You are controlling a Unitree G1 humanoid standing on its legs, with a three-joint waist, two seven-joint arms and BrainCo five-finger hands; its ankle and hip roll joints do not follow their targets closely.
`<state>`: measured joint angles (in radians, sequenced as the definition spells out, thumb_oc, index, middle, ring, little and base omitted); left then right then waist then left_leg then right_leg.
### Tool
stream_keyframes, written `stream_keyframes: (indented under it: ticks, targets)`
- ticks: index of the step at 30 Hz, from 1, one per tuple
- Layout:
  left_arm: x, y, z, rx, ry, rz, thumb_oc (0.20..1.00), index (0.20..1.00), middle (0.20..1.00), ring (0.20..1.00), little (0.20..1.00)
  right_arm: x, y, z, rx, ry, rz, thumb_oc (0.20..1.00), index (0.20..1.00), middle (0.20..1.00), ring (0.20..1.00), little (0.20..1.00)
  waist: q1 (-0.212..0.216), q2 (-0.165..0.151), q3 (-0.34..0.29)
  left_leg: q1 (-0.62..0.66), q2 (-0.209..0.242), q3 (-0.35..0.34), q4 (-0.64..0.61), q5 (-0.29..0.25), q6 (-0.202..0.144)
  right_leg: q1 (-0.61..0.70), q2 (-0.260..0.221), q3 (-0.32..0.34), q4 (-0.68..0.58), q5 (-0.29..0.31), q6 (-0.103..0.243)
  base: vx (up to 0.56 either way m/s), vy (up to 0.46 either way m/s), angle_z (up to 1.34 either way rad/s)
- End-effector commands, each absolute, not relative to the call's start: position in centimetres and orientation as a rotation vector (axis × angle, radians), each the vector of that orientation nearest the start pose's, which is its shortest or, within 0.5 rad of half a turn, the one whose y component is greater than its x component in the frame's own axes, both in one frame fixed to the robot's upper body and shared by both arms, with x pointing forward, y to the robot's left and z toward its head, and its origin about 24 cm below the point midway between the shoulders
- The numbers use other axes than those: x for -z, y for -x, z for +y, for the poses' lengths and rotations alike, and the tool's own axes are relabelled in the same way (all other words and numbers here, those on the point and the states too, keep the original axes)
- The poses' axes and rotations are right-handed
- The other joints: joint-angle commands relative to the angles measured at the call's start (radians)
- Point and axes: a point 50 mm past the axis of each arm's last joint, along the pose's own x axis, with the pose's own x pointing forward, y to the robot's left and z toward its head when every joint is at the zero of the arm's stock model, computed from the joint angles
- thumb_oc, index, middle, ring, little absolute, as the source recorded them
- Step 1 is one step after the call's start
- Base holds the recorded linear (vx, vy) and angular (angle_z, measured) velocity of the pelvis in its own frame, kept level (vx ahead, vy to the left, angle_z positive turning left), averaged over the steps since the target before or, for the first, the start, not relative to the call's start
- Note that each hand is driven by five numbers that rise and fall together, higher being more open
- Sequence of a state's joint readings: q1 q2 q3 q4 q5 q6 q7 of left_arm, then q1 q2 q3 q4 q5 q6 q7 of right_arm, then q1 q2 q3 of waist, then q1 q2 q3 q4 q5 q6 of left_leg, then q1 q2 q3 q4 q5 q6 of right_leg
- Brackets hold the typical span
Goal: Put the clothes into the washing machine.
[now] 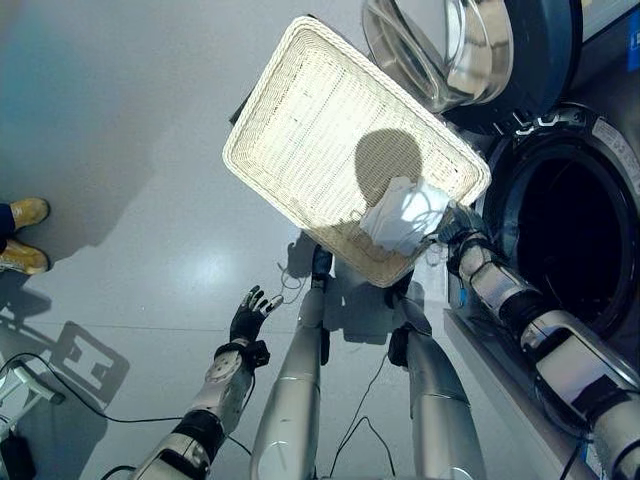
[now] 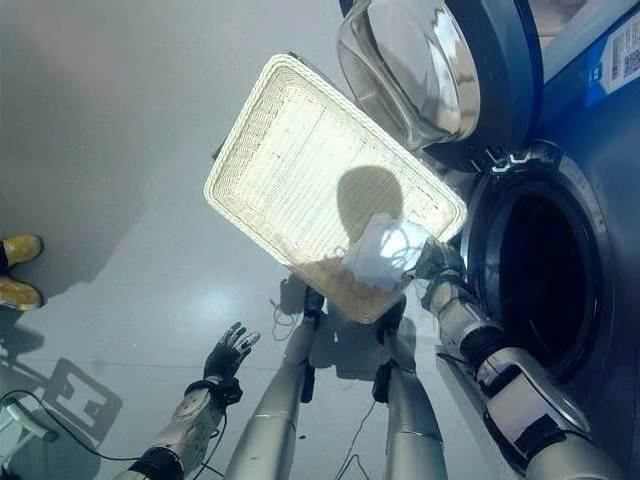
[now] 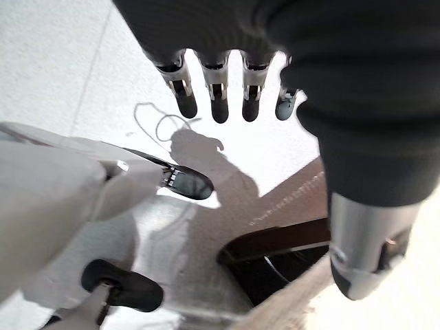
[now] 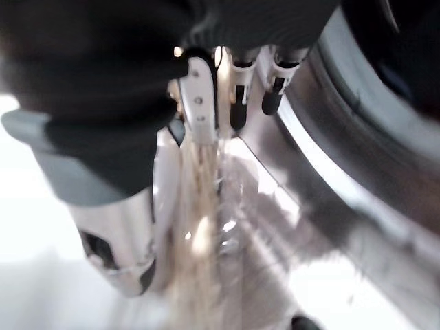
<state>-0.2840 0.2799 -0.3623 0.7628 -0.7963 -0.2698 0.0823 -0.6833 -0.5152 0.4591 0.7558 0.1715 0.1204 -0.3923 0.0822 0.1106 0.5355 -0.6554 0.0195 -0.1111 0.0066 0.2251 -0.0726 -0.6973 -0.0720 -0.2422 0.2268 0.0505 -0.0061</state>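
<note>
The washing machine (image 1: 600,200) fills the right side of the head views, its dark drum opening (image 1: 570,235) facing out and its round door (image 1: 470,50) swung wide open above, glass bowl catching the light. Grey floor (image 1: 120,130) spreads over the rest of the scene.

A white wicker basket (image 1: 320,130) is lying flat beside the drum opening, its woven bottom turned to the camera and one corner near the door's glass. It leaves the drum opening in view. A white piece of clothing (image 1: 403,215) lies bunched against the basket's lower corner, just beside the drum's rim and outside the opening.

The right robot hand (image 1: 455,228) reaches up at that same corner, touching the basket's edge next to the cloth; in its wrist view the fingers (image 4: 237,113) are spread at the wicker rim, not clasping the basket. The left robot hand (image 1: 250,312) hovers low over the floor, well apart from the basket, fingers spread and relaxed, grasping nothing.

At the far left edge, a person's yellow shoes (image 1: 25,235) stand on the floor.
</note>
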Motion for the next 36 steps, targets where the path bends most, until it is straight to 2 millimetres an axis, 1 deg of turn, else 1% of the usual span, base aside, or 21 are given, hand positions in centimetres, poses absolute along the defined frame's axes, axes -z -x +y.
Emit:
stream_keyframes:
  ticks: [1,2,3,4,5,7,8,11,15,16,18,19,21,22,24,26,27,30,31,33,36]
  targets:
    - [4.2,-27.2,18.8,-0.125,0.233,0.32,1.0,1.0,1.0,1.0,1.0,-8.3,-36.7,-19.5,0.248,0.322,0.082,1.0,1.0,1.0,1.0,1.0,0.011,-0.04,-0.015,0.011,-0.103,0.101,0.053,-0.107,0.055,0.008,0.011,0.039,-0.028,0.017,0.091,0.0,0.042,0.1]
    - [4.3,-27.1,18.8,-0.131,0.236,0.322,1.0,1.0,1.0,1.0,1.0,-7.9,-36.3,-19.8,0.274,0.254,0.084,1.0,1.0,1.0,1.0,1.0,0.004,-0.042,-0.015,0.014,-0.103,0.104,0.054,-0.11,0.056,0.01,0.012,0.044,-0.028,0.018,0.091,0.0,0.059,0.07]
    - [4.5,-26.9,18.8,-0.145,0.242,0.327,1.0,1.0,1.0,1.0,1.0,-7.2,-35.4,-20.4,0.325,0.09,0.074,1.0,1.0,1.0,1.0,1.0,-0.012,-0.046,-0.015,0.021,-0.103,0.112,0.057,-0.115,0.059,0.01,0.014,0.055,-0.029,0.022,0.091,0.0,0.078,0.07]
    - [4.6,-26.7,18.9,-0.154,0.243,0.33,1.0,1.0,1.0,1.0,1.0,-6.9,-34.9,-20.7,0.365,-0.008,0.07,1.0,1.0,1.0,1.0,1.0,-0.022,-0.05,-0.015,0.022,-0.103,0.117,0.063,-0.12,0.06,0.008,0.016,0.064,-0.026,0.024,0.092,0.01,0.102,-0.04]
    - [4.9,-26.4,19.0,-0.178,0.249,0.338,1.0,1.0,1.0,1.0,1.0,-5.8,-33.5,-21.1,0.409,-0.161,0.051,1.0,1.0,1.0,1.0,1.0,-0.043,-0.061,-0.015,0.037,-0.1,0.13,0.058,-0.126,0.064,0.014,0.021,0.08,-0.033,0.033,0.095,0.01,0.067,-0.16]
    - [5.0,-26.3,19.1,-0.193,0.25,0.343,1.0,1.0,1.0,1.0,1.0,-5.4,-32.7,-21.1,0.428,-0.249,0.028,1.0,1.0,1.0,1.0,1.0,-0.056,-0.068,-0.015,0.045,-0.098,0.137,0.056,-0.13,0.067,0.017,0.024,0.092,-0.038,0.039,0.098,0.0,0.051,-0.28]
    - [5.1,-26.2,19.2,-0.205,0.254,0.346,1.0,1.0,1.0,1.0,1.0,-5.5,-32.3,-21.1,0.445,-0.288,-0.005,1.0,1.0,1.0,1.0,1.0,-0.067,-0.073,-0.015,0.051,-0.097,0.143,0.054,-0.133,0.069,0.019,0.027,0.101,-0.043,0.045,0.099,0.0,0.046,-0.24]
    - [5.3,-26.0,19.3,-0.224,0.267,0.343,1.0,1.0,1.0,1.0,1.0,-6.0,-31.5,-21.2,0.481,-0.286,-0.074,1.0,1.0,1.0,1.0,1.0,-0.086,-0.08,-0.015,0.061,-0.093,0.156,0.045,-0.135,0.074,0.02,0.034,0.12,-0.052,0.055,0.103,0.0,0.06,-0.18]
    - [5.3,-25.8,19.5,-0.237,0.277,0.33,1.0,1.0,1.0,1.0,1.0,-7.5,-30.7,-22.3,0.588,-0.278,-0.186,1.0,1.0,1.0,1.0,1.0,-0.103,-0.081,-0.015,0.079,-0.086,0.168,0.012,-0.125,0.075,0.025,0.042,0.139,-0.065,0.066,0.109,0.0,0.036,-0.26]
    - [5.4,-25.6,19.4,-0.237,0.281,0.323,1.0,1.0,1.0,1.0,1.0,-8.6,-30.3,-22.4,0.605,-0.247,-0.274,1.0,1.0,1.0,1.0,1.0,-0.108,-0.077,-0.015,0.09,-0.085,0.171,-0.009,-0.118,0.076,0.03,0.042,0.144,-0.073,0.071,0.112,-0.02,0.035,-0.05]
    - [5.4,-25.6,19.4,-0.235,0.284,0.32,1.0,1.0,1.0,1.0,1.0,-9.6,-30.2,-22.3,0.607,-0.194,-0.34,1.0,1.0,1.0,1.0,1.0,-0.11,-0.074,-0.015,0.093,-0.085,0.173,-0.015,-0.116,0.076,0.031,0.042,0.147,-0.076,0.071,0.114,-0.02,0.061,-0.09]
    - [5.6,-25.3,19.2,-0.232,0.298,0.323,1.0,1.0,1.0,1.0,1.0,-12.5,-29.7,-21.3,0.607,0.038,-0.523,1.0,1.0,1.0,1.0,1.0,-0.118,-0.065,-0.015,0.101,-0.09,0.17,-0.019,-0.117,0.079,0.033,0.042,0.157,-0.077,0.069,0.115,-0.02,0.098,-0.17]
    - [5.8,-25.2,19.1,-0.232,0.304,0.328,1.0,1.0,1.0,1.0,1.0,-13.9,-29.4,-20.8,0.59,0.136,-0.611,1.0,1.0,1.0,1.0,1.0,-0.122,-0.061,-0.015,0.101,-0.092,0.171,-0.013,-0.121,0.08,0.032,0.04,0.162,-0.076,0.067,0.116,-0.01,0.083,-0.11]
    - [5.8,-25.2,19.1,-0.232,0.305,0.329,1.0,1.0,1.0,1.0,1.0,-14.1,-29.4,-20.7,0.586,0.16,-0.627,1.0,1.0,1.0,1.0,1.0,-0.123,-0.061,-0.015,0.101,-0.093,0.171,-0.012,-0.121,0.08,0.032,0.04,0.162,-0.076,0.066,0.116,-0.01,0.061,-0.03]
    - [6.2,-24.9,19.7,-0.247,0.311,0.342,1.0,1.0,1.0,1.0,1.0,-15.7,-29.2,-19.9,0.492,0.364,-0.74,1.0,1.0,1.0,1.0,1.0,-0.126,-0.063,-0.015,0.103,-0.095,0.172,-0.005,-0.126,0.079,0.038,0.039,0.166,-0.078,0.061,0.118,-0.01,0.036,-0.01]
    - [6.1,-25.0,20.0,-0.255,0.312,0.342,1.0,1.0,1.0,1.0,1.0,-16.4,-29.4,-19.4,0.438,0.466,-0.782,1.0,1.0,1.0,1.0,1.0,-0.124,-0.067,-0.015,0.097,-0.095,0.172,-0.005,-0.122,0.078,0.036,0.039,0.165,-0.083,0.065,0.119,0.0,0.0,0.0]
    - [6.2,-25.0,20.4,-0.258,0.309,0.349,1.0,1.0,1.0,1.0,1.0,-16.8,-29.5,-18.8,0.378,0.57,-0.802,1.0,1.0,1.0,1.0,1.0,-0.122,-0.07,-0.015,0.103,-0.093,0.172,-0.006,-0.125,0.075,0.044,0.038,0.161,-0.083,0.057,0.121,0.0,0.0,0.0]
    - [6.2,-25.2,20.9,-0.259,0.305,0.354,1.0,1.0,1.0,1.0,1.0,-17.6,-29.8,-17.3,0.241,0.779,-0.865,1.0,1.0,1.0,1.0,1.0,-0.113,-0.075,-0.015,0.096,-0.093,0.166,0.0,-0.125,0.07,0.047,0.036,0.151,-0.081,0.049,0.122,-0.01,-0.024,0.0]
    - [6.1,-25.3,21.0,-0.257,0.305,0.351,1.0,1.0,1.0,1.0,1.0,-17.8,-29.9,-17.2,0.231,0.787,-0.872,1.0,1.0,1.0,1.0,1.0,-0.112,-0.076,-0.015,0.088,-0.093,0.166,0.002,-0.122,0.07,0.041,0.036,0.151,-0.082,0.053,0.122,-0.03,-0.046,0.02]
    - [6.1,-25.3,21.2,-0.251,0.295,0.353,1.0,1.0,1.0,1.0,1.0,-18.0,-30.0,-16.4,0.15,0.882,-0.893,1.0,1.0,1.0,1.0,1.0,-0.104,-0.078,-0.015,0.092,-0.093,0.161,-0.001,-0.122,0.068,0.048,0.035,0.142,-0.082,0.045,0.122,-0.02,-0.063,0.07]
    - [5.7,-25.9,21.6,-0.229,0.267,0.348,1.0,1.0,1.0,1.0,1.0,-18.3,-30.8,-14.2,-0.063,1.074,-0.916,1.0,1.0,1.0,1.0,1.0,-0.082,-0.082,-0.015,0.08,-0.094,0.147,-0.004,-0.116,0.064,0.048,0.031,0.119,-0.081,0.037,0.12,-0.01,-0.101,0.11]
